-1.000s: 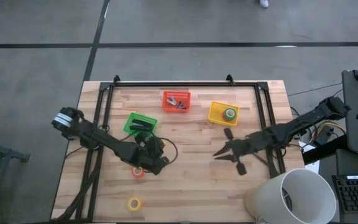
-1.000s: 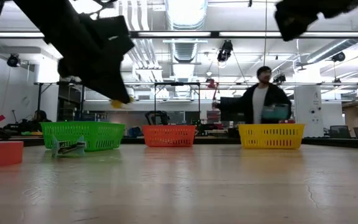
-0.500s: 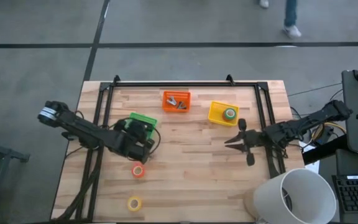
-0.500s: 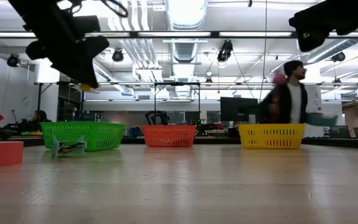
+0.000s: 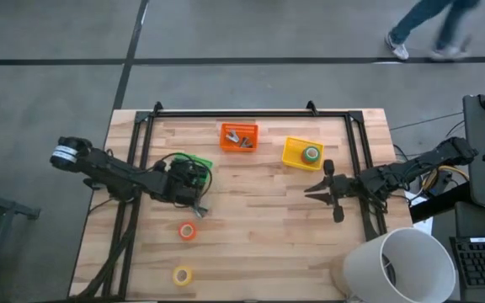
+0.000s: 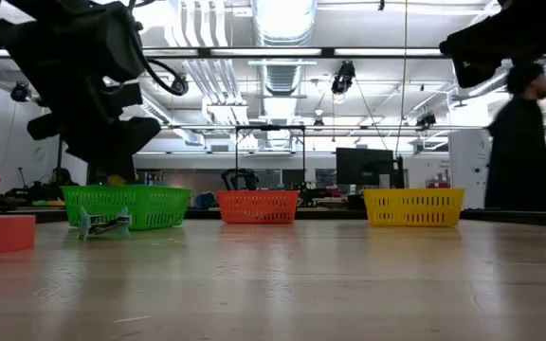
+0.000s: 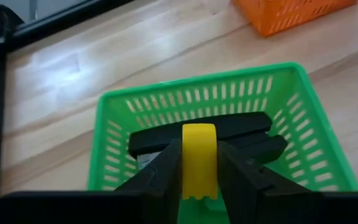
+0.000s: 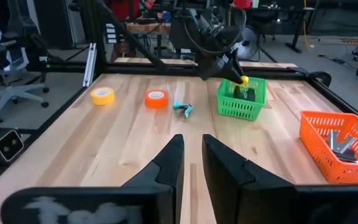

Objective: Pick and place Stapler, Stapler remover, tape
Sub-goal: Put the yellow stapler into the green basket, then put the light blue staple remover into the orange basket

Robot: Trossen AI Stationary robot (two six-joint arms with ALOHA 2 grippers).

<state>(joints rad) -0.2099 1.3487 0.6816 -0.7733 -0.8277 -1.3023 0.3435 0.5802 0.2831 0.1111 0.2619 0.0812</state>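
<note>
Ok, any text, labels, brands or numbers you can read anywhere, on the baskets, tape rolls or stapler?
None readable.
Green basket, orange basket, yellow basket: no markings visible.
Stapler: plain black, no brand visible.
Red tape, yellow tape: too small to tell.

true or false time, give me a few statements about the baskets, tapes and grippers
1. A green tape lies in the yellow basket. True.
2. The red tape is in the orange basket. False: it lies on the table.
3. The left gripper hangs over the green basket. True.
4. The green basket is empty. False: a black stapler lies in it.
5. The right gripper holds the yellow tape. False: that tape lies on the table, and the jaws hold nothing.
</note>
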